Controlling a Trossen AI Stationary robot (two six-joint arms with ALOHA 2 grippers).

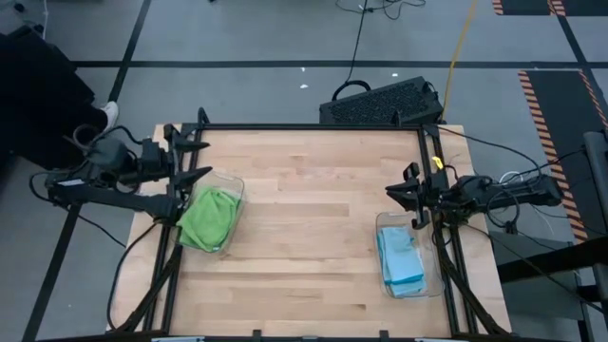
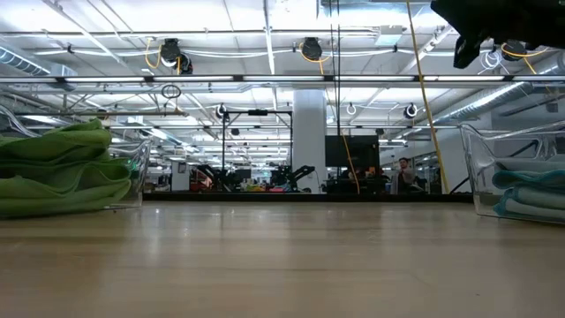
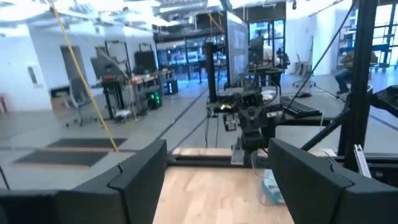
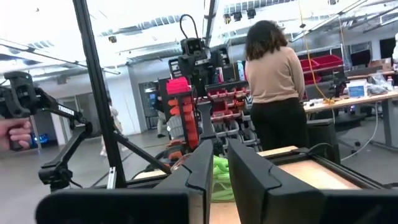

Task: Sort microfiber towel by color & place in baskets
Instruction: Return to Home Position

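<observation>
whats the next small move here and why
Probably just park both arms at rest, with no new pick. The green towels lie in the left bin, the blue towels lie in the right bin, and no towel shows loose on the table. The left gripper is open and holds nothing. The right gripper hangs by its bin, also holding nothing.

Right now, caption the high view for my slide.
Lime green microfiber cloths in left clear plastic bin, light blue cloths in right bin; left pincer and right pincer empty.
</observation>
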